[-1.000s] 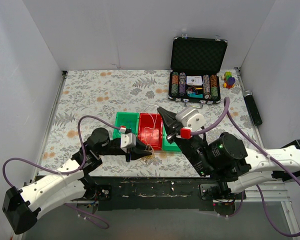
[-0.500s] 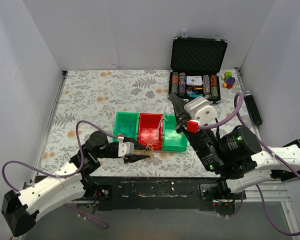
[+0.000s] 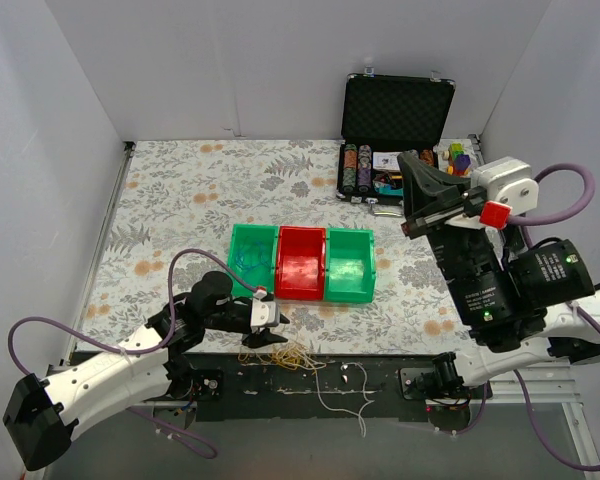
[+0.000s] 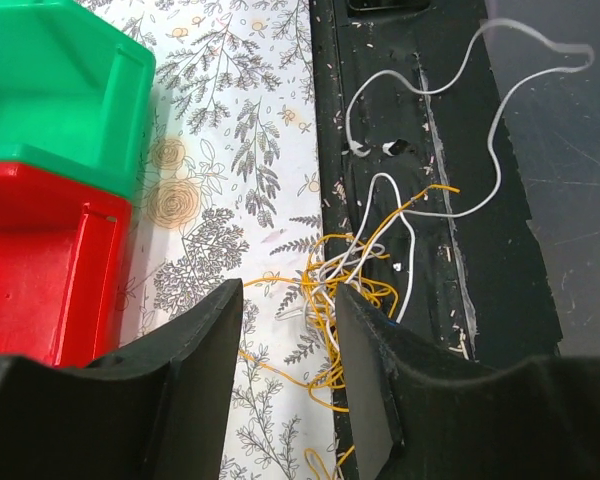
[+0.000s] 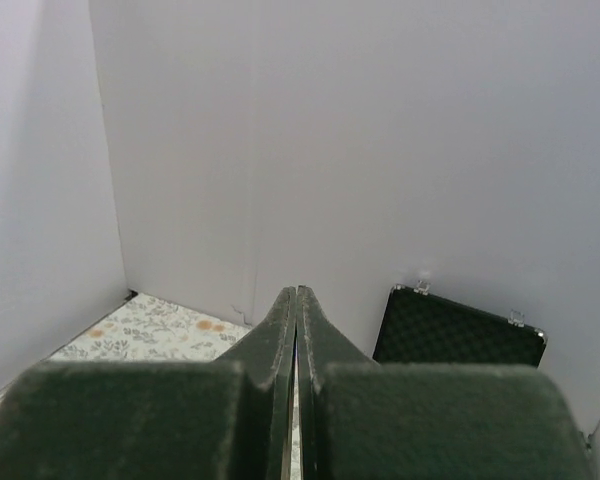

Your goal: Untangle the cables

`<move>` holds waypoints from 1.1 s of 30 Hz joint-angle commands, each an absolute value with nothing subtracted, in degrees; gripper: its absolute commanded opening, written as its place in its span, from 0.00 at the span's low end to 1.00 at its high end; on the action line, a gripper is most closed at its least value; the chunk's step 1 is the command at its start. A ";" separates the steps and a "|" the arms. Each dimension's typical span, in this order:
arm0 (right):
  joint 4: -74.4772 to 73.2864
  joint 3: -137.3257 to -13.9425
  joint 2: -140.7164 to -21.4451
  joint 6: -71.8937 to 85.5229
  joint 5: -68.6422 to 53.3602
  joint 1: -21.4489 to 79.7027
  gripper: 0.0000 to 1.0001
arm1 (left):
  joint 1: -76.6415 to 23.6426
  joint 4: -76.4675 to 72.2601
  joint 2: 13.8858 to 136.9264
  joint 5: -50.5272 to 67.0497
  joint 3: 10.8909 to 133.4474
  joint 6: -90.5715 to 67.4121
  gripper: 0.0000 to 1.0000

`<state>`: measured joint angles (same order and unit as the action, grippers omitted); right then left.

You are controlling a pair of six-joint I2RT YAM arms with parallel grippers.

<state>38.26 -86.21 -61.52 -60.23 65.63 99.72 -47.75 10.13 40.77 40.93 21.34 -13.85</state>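
Cables [image 3: 292,353] lay on the near side of the red bin [image 3: 300,288], at the edge of the bench [image 3: 180,200] and over the black strip [image 4: 380,120] beyond it.

Yellow wire [image 4: 345,290] was bunched in a loose knot, the part closest to the red bin. White wire [image 4: 495,130] ran out of that knot in long open loops, farther from the bin. White strands threaded through the yellow bunch where the two met, so that pair was not yet parted.

Faint teal loops [image 3: 245,258] seemed to sit in the green bin [image 3: 250,292] touching the red bin's left side; too small to be sure. The red bin itself held nothing I could see.

My left pincer [image 4: 290,295] hung low on the near side of the red bin. It was released, fingers apart, nothing between them, and the yellow knot lay just past its tips. My right pincer [image 5: 296,292] was raised well to the right of the red bin, clenched on nothing.

Judgement: if the teal is indeed binned, roughly a third was done. Left to do: draw white free of yellow, then likely a bin for each.
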 commanded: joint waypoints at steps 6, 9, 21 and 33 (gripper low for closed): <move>-6.55 -68.31 -51.96 -2.45 70.08 106.26 0.15 | -48.08 9.84 42.45 40.78 22.24 -11.44 0.54; -18.77 -59.09 -48.26 20.31 64.63 106.26 0.38 | -48.34 10.63 43.76 41.04 21.89 -8.36 0.63; -18.39 -40.62 -52.04 42.54 41.94 106.35 0.51 | -51.76 17.74 48.60 45.78 22.67 -0.18 0.51; -8.97 -26.90 -50.01 47.11 31.47 106.09 0.55 | -54.93 15.22 52.03 44.48 21.98 1.15 0.67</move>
